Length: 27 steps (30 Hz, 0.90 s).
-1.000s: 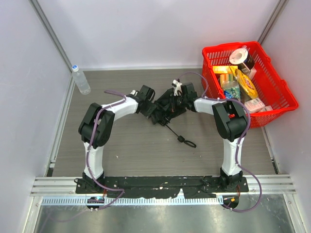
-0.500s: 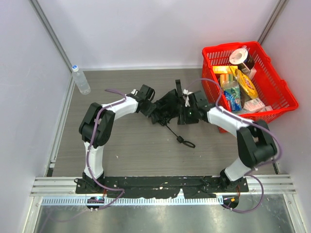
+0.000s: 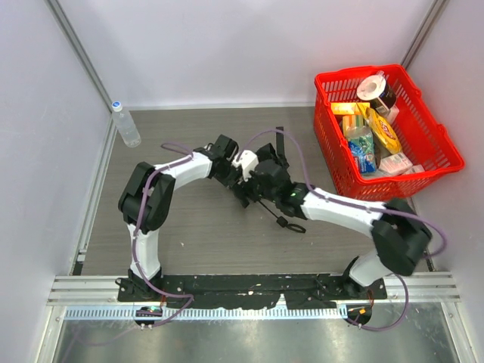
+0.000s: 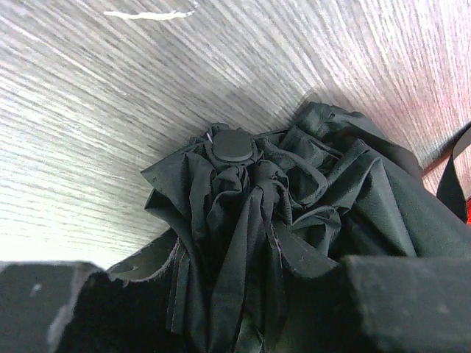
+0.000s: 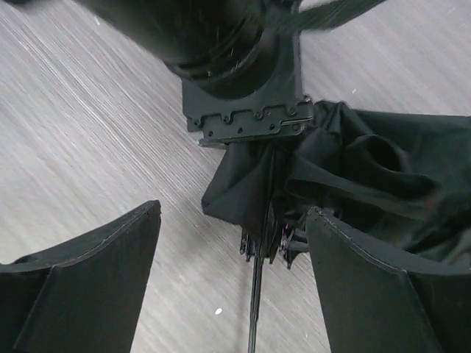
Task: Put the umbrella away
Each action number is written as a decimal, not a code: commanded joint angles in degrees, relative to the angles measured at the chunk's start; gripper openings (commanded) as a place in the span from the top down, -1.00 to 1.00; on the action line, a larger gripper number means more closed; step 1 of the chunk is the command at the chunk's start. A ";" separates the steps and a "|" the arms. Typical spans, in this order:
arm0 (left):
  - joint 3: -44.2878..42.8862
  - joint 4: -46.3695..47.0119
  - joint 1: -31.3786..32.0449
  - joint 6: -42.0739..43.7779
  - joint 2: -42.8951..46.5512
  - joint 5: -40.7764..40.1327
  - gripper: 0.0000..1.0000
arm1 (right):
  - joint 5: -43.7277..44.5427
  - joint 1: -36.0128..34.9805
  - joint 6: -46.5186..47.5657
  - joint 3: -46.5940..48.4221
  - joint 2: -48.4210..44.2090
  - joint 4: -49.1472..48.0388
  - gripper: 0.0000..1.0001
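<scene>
Checking the left wrist view, I see the left gripper (image 4: pixel 221 316) part-closed on a fold of the bundled black umbrella (image 4: pixel 294 213), which lies mid-table. Overhead, the right arm (image 3: pixel 340 208) covers most of it; only the right wrist view shows the right gripper (image 5: pixel 232 257) spread wide and empty, just above it.

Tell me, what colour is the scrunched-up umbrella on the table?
Black all over. The umbrella shows best in the left wrist view.
</scene>
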State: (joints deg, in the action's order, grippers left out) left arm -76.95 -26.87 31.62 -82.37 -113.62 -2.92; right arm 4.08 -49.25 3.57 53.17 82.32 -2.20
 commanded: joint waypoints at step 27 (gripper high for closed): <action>6.72 -12.42 0.73 -3.59 3.93 -2.27 1.00 | 19.22 -2.34 8.91 1.33 29.56 -16.43 0.16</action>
State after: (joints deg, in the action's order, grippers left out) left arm -73.95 -30.00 30.83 -86.65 -110.72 -2.22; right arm 22.41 -52.12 11.44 55.29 108.73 -17.82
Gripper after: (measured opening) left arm 0.334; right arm 0.561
